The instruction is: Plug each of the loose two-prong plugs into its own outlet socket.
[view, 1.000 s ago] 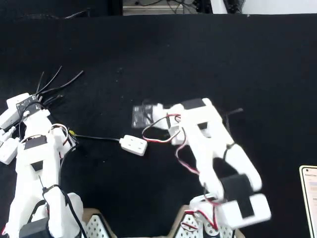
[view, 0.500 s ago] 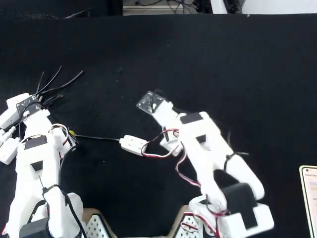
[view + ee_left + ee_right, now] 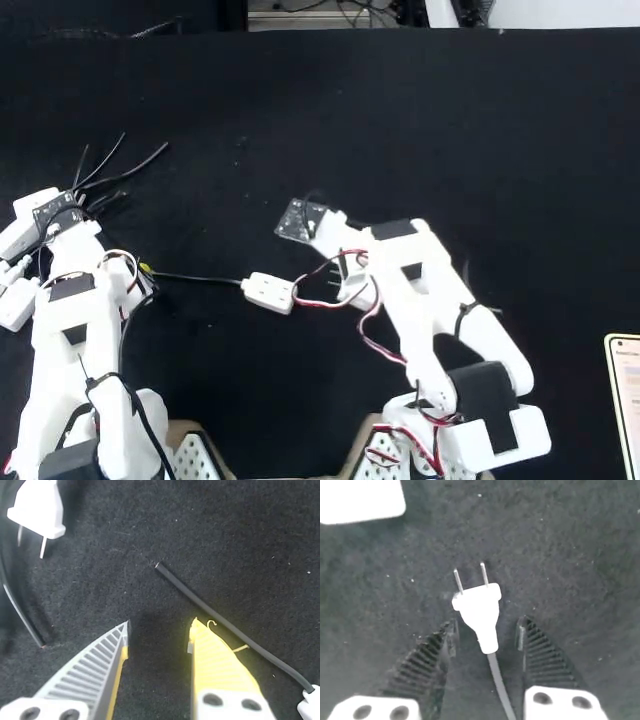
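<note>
The right-side plug [image 3: 477, 609] is white and flat-bodied, with two thin metal prongs at its wide end and a narrower neck that runs into a pale grey cord [image 3: 498, 682]. It lies flat on the black bench [image 3: 450, 130], between the fingers of the right gripper [image 3: 485, 631]. Those fingers are spread, one dark ribbed finger on each side of the plug's neck, each with a little gap to it. The prongs point away from the gripper, roughly toward the white outlet socket [image 3: 360, 497], which lies near but apart from the plug.

In the high view the outlet socket [image 3: 270, 291] is a small white block with rounded corners, near the middle of the bench just beside the right arm. A thin black lead [image 3: 195, 277] runs from it to the left arm's side.

The left-side plug [image 3: 37, 511] is also white with two metal prongs. It lies on the bench well ahead of the left gripper [image 3: 157, 630] and off to one side. The left gripper's fingers, one grey and ribbed, the other yellow, are spread and hold nothing. A black cable [image 3: 225, 625] passes close under the yellow finger.

A phone with a lit screen lies at the bench's right edge. Its text is too small to read.
</note>
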Motion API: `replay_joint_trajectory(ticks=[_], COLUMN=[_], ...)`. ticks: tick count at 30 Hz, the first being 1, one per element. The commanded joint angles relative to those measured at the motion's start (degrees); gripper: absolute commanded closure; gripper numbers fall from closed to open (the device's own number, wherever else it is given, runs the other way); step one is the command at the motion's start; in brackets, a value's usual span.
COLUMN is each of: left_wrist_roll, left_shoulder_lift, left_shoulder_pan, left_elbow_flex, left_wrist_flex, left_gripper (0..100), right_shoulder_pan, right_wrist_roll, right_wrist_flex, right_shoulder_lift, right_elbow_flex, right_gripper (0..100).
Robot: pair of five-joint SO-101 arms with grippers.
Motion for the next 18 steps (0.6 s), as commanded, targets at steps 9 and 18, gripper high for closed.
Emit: replay_joint_trajectory(ticks=[9, 18], left_wrist_roll=[0.5, 0.5], left_shoulder_lift=[-1.1, -1.1], left_shoulder_pan=[-0.5, -0.5], left_elbow_flex=[-1.0, -0.9], left_wrist_flex=[-0.5, -0.5], left_gripper=[80, 80], right_shoulder_pan=[2.1, 3.3], right_wrist_roll=[3.4, 0.2], right_wrist_flex=[-9.2, 9.1], right_shoulder_lift=[-0.2, -17.4], right_elbow_flex=[5.2, -0.3], right_gripper=[98.8, 98.8])
